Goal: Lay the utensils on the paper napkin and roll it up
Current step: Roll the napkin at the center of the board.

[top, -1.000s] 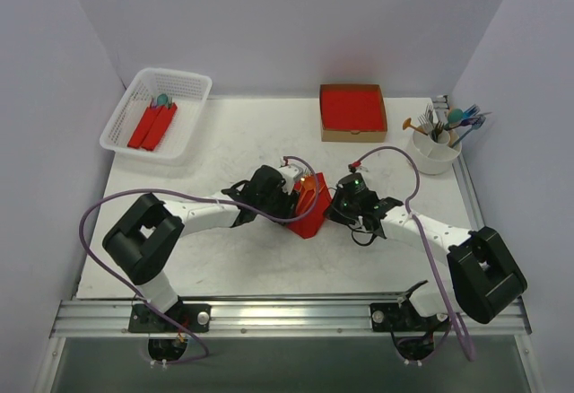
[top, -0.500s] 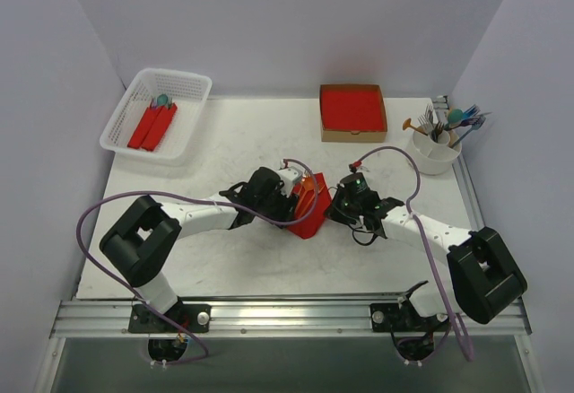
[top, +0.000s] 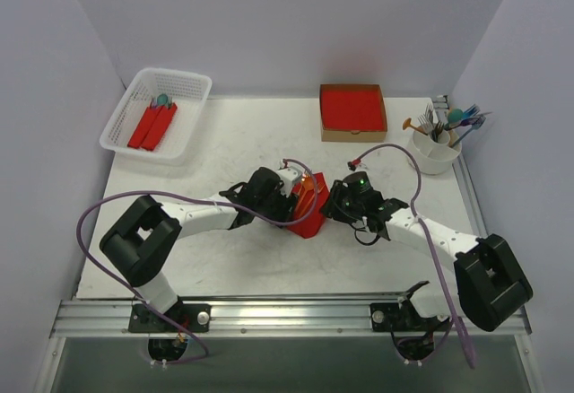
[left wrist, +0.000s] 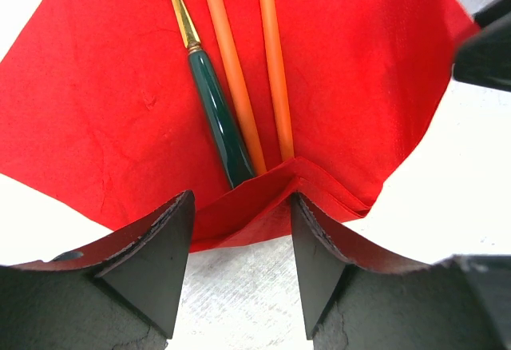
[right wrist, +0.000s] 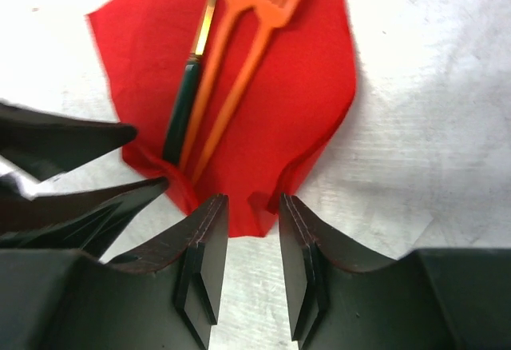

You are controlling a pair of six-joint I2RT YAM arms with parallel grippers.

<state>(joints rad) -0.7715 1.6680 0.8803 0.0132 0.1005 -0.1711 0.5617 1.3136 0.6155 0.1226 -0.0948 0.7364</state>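
Evidently, loading was complete: three utensils [left wrist: 231, 86] lay on the paper napkin [left wrist: 104, 86] at table centre. The left gripper [left wrist: 241, 202] stood spread about its folded left corner. The right gripper [right wrist: 252, 202], parted at its right side, pinched nothing. Rolling had barely begun.

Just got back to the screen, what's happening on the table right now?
Both arms are working on the red napkin mid-table. An orange fork, an orange spoon and a green-handled utensil lie on it. The left hand sits open astride the corner folded over their handle ends; the right hand, also open, is at the napkin's edge beside it. Nothing is rolled yet.
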